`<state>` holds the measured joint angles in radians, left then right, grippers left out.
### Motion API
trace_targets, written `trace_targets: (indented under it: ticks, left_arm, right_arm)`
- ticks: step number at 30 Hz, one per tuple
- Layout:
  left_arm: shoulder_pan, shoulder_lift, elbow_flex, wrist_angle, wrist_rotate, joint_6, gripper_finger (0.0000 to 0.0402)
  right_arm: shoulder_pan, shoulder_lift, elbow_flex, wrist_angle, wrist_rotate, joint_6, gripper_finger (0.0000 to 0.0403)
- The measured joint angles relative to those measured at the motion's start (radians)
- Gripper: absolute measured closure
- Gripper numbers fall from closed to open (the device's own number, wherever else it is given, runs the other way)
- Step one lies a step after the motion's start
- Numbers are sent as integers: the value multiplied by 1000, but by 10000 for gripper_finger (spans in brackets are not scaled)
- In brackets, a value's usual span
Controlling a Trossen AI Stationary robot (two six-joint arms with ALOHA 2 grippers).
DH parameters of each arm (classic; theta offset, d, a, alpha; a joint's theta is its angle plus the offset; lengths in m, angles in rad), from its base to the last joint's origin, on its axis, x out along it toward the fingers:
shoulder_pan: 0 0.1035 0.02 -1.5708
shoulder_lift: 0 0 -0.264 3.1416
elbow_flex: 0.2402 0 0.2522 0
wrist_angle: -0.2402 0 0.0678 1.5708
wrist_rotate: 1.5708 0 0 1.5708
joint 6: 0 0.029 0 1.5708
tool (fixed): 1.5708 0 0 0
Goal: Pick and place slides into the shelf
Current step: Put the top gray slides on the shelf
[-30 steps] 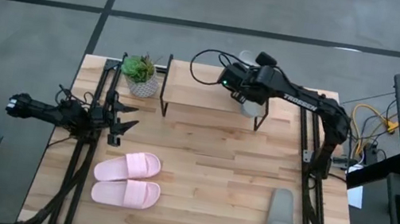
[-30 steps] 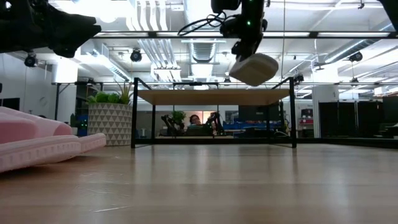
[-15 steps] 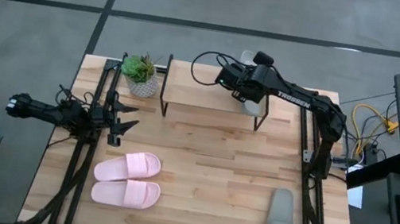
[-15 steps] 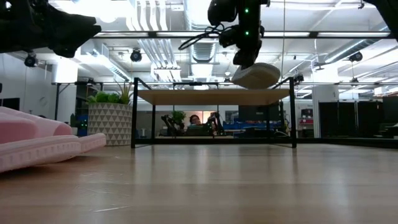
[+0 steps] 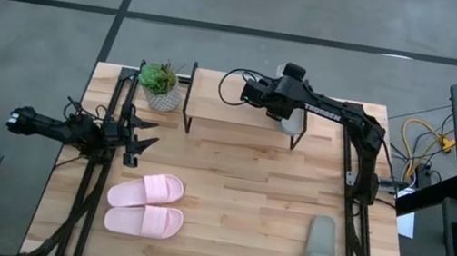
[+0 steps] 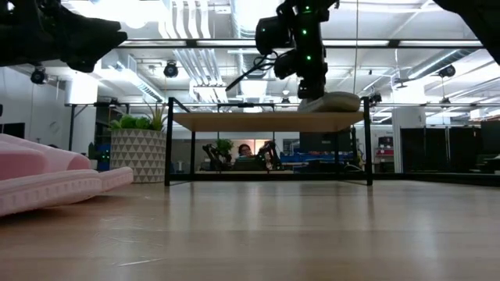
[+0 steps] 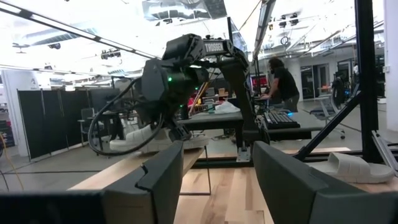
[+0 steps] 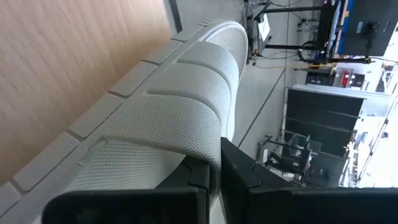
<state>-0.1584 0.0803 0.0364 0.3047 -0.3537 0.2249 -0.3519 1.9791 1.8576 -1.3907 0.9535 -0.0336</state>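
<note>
A grey-beige slide (image 6: pixel 332 101) lies on the right end of the shelf's plank top (image 6: pixel 250 121), sole down. My right gripper (image 5: pixel 284 100) is above it and shut on its strap. The second grey-beige slide (image 5: pixel 320 255) lies sole down near the table's near right corner. The pale pink pair (image 5: pixel 145 205) lies side by side near the near left. My left gripper (image 5: pixel 141 133) waits open over the table's left side, touching nothing. In the left wrist view its fingers frame the shelf (image 7: pixel 149 165) and the right arm. My right gripper (image 8: pixel 214 168) pinches the grey-beige slide's wide strap (image 8: pixel 168 134) at its edge between the two fingers (image 8: pixel 198 177), coming from above at a slant. The slide rests flat on the shelf's plank (image 8: pixel 62 56), at its right end.
A potted plant (image 5: pixel 160 85) in a patterned pot stands just left of the shelf at the table's far edge. The shelf's thin black legs (image 6: pixel 166 140) stand on the tabletop. Bare wood (image 5: pixel 236 194) lies between the shelf and the slides. A person sits in the room beyond.
My right gripper has gone down and a little toward the far edge, turning at the wrist. The grey-beige slide, which hung tilted above the shelf, now lies flat on the plank's right end. The gripper has stayed shut on it.
</note>
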Motion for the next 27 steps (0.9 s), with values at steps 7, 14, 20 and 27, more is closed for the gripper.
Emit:
trace_targets:
  ticks: [7, 14, 20, 27]
  left_arm:
    - [0, 0, 0, -1, 0, 0, 222]
    - [0, 0, 0, -1, 0, 0, 222]
    - [0, 0, 0, -1, 0, 0, 222]
    - [0, 1, 0, -1, 0, 0, 222]
  right_arm:
    - [0, -8, 0, -11, 0, 6, 394]
    - [0, -11, 1, -13, -3, 6, 394]
    - [0, -11, 1, -13, -10, 0, 388]
    - [0, -12, 1, -19, -36, 2, 330]
